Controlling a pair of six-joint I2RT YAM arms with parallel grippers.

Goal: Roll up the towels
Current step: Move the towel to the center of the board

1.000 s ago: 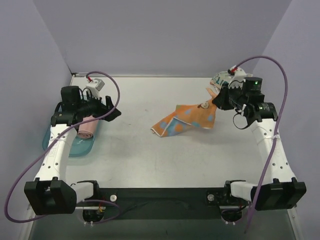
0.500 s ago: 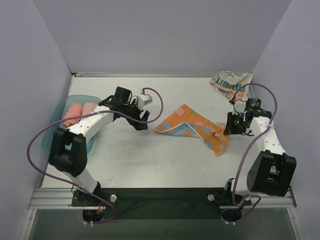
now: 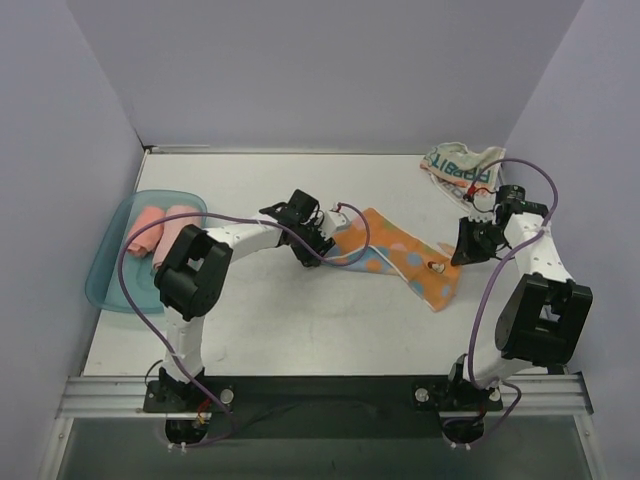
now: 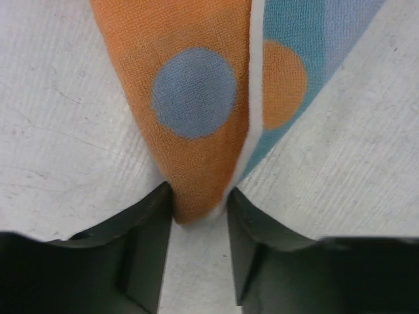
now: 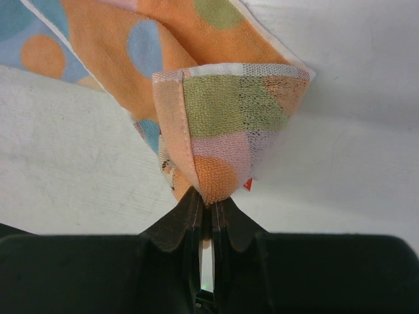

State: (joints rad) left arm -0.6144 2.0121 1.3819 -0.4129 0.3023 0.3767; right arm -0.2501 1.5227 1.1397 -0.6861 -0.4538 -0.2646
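An orange towel with coloured dots lies stretched across the middle of the table. My right gripper is shut on its right corner, which bunches at the fingertips in the right wrist view, the orange towel fanning out beyond. My left gripper is at the left corner. In the left wrist view that gripper is narrowed but still apart, its fingertips flanking the orange towel's tip. A whitish RABBIT towel lies crumpled at the back right.
A shallow teal tray sits at the left edge and holds pink rolled towels. Purple walls close the table at the back and both sides. The arm bases and a metal rail run along the near edge.
My left arm swung from the tray to the orange towel's left corner and its jaws narrowed. My right gripper brought the towel down from the back right and drew it out flat.
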